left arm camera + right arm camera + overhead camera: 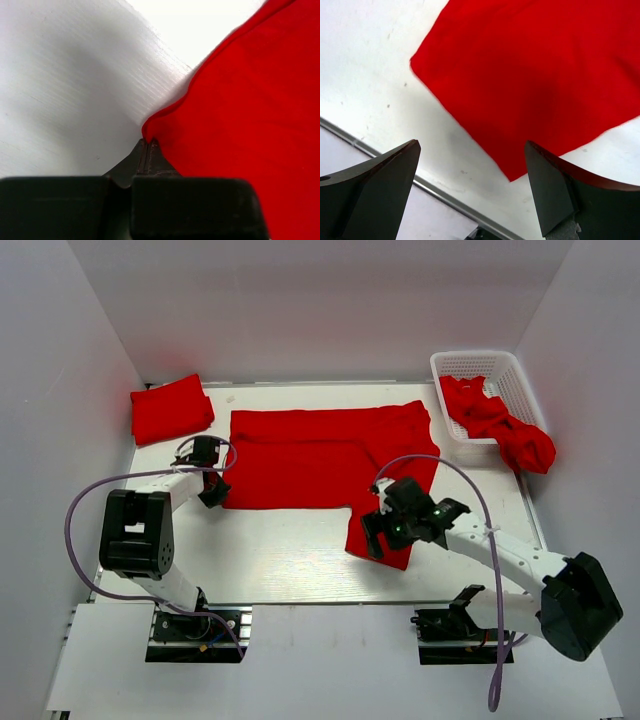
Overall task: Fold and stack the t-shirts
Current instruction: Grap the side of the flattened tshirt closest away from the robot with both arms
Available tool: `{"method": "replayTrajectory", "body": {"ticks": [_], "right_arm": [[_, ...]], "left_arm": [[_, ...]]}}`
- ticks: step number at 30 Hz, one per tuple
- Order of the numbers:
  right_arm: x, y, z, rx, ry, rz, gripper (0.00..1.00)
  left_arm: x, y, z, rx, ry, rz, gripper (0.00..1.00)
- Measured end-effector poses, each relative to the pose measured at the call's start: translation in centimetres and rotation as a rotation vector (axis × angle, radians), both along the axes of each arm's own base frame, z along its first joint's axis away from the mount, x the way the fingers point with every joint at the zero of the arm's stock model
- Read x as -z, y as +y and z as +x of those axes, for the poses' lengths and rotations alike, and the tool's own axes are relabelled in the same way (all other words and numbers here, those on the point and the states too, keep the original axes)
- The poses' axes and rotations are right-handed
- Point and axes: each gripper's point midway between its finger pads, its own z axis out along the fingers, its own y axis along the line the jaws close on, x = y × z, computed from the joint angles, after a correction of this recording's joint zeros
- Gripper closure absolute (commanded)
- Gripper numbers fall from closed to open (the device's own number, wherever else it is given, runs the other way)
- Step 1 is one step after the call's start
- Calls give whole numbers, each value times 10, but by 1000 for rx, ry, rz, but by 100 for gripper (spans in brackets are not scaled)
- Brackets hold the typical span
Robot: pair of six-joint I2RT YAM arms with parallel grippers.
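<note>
While the spread shirt (330,455) lies flat across the middle of the tabletop (280,550), both arms are at its near side. Over on the left, the left pincer (212,490) sits right at the shirt's near left corner. From the left wrist you can see it: the left pincer (147,147) is closed tight, fingers pressed together, with the very corner of the spread shirt (250,125) pinched at their tips. The red cloth fans out to the right from there, and bare tabletop (75,90) shows to the left.

Now the other side. The right pincer (385,530) hovers over the flap of the shirt that reaches toward the near edge, low and to the right. Its wrist view shows the right pincer (471,145) spread wide, gripping nothing, one dark finger on each side. The spread shirt (535,65) lies beyond the fingers, and one pointed corner of it pokes down into the gap between them. White tabletop (370,60) shows all round that corner.

Elsewhere, a folded shirt (170,408) rests in the far left corner, well apart from both pincers. At the far right stands a white basket (480,362), and bunched shirts (500,425) spill from it over its near rim.
</note>
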Motion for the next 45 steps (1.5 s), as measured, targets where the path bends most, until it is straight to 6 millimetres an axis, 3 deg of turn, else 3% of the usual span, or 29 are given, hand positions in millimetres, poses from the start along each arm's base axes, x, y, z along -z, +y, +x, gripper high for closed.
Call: {"method": "replayTrajectory", "body": {"ticks": [6,16,21,23,24,26,27,29,37,40,45], "right_arm": [[21,12,-19,-65,35,-84,10],[46,7,-20,10,24,-185,17],[51,4,-18,60,9,-215,36],[52,1,-15,92,-4,-229,49],[52,0,-14,112,-9,-228,64],[52,1,-11,144,-20,-227,77],[52,1,-9,159,-26,-227,91],[52,0,-6,187,-37,-230,100],[45,-6,1,217,-86,-247,100],[29,-6,10,231,-136,-229,100],[-7,2,45,290,-266,-195,100]], "left_arm": [[0,0,6,27,5,12,100],[1,1,10,45,8,20,100],[0,0,10,56,9,21,100],[0,0,10,60,9,18,100],[0,-1,10,62,9,16,100],[0,-1,9,65,8,10,100],[0,-2,8,67,11,8,100],[-1,-2,6,71,13,4,100],[-7,-14,-6,109,26,-60,100],[-14,-17,-7,115,16,-78,100],[-33,-20,1,117,-19,-88,100]]}}
